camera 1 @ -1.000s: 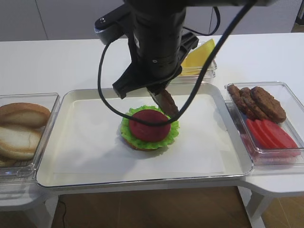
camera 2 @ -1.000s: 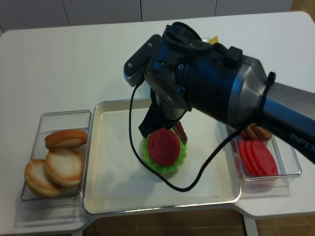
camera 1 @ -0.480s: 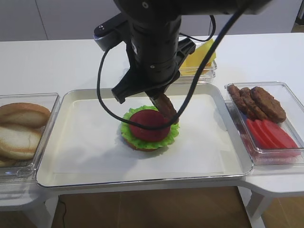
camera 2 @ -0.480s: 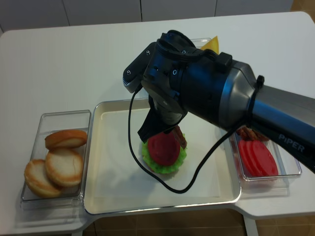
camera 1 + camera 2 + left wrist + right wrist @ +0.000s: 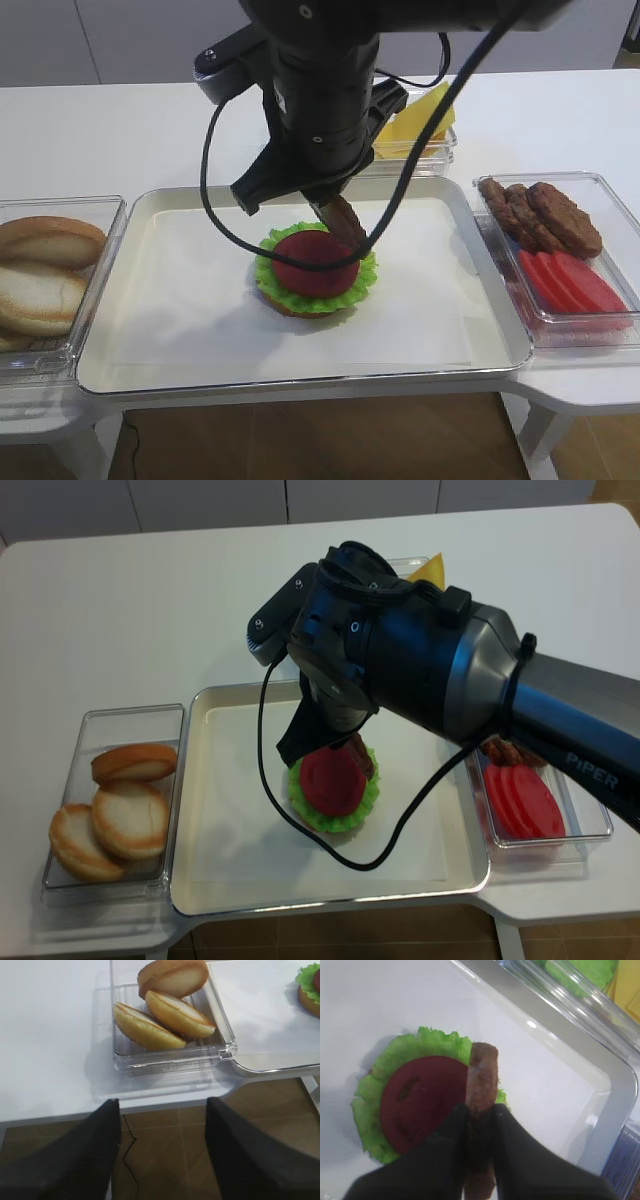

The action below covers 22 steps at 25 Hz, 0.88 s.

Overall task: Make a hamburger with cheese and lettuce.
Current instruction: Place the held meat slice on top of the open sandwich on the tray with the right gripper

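Note:
The hamburger (image 5: 315, 272) sits mid-tray: tan bun base, frilly green lettuce (image 5: 272, 285) (image 5: 372, 1090), and a red tomato disc (image 5: 422, 1102) on top. My right gripper (image 5: 480, 1110) is shut on a brown patty (image 5: 481, 1077) held on edge, just above the stack's far right rim (image 5: 345, 218) (image 5: 358, 748). Yellow cheese (image 5: 420, 115) (image 5: 428, 570) lies in a clear box behind the tray, partly hidden by the arm. My left gripper (image 5: 162, 1102) hangs open and empty over the floor, in front of the bun box.
The metal tray (image 5: 300, 380) holds the stack on white paper. A clear box of bun halves (image 5: 45, 270) (image 5: 170, 1010) stands on the left. On the right, a clear box holds brown patties (image 5: 545, 215) and tomato slices (image 5: 570, 280). More green leaf (image 5: 580, 970) lies in the back box.
My right gripper has shifted slightly left and toward the stack with the patty, which now hangs closer over the tomato's far edge. The grip is unchanged.

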Tool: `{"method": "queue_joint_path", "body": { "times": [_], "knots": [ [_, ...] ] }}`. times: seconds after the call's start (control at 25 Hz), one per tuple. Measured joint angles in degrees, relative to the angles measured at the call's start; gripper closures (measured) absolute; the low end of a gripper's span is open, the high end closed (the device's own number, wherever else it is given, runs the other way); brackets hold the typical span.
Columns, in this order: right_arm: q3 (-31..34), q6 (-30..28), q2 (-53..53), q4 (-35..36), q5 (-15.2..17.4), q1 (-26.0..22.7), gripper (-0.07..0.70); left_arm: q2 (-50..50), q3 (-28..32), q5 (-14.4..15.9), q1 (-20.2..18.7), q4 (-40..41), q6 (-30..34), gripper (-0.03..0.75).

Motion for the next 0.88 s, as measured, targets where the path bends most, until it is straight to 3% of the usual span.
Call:
{"method": "queue_joint_path", "body": {
  "times": [0.6, 0.88],
  "knots": [
    [0.0, -0.3, 0.1, 0.0, 0.0, 0.0, 0.523, 0.0, 0.0, 0.0, 0.0, 0.0, 0.0, 0.310],
    [0.0, -0.4, 1.8, -0.6, 1.6, 0.1, 0.523, 0.0, 0.0, 0.0, 0.0, 0.0, 0.0, 0.310]
  ]
}}
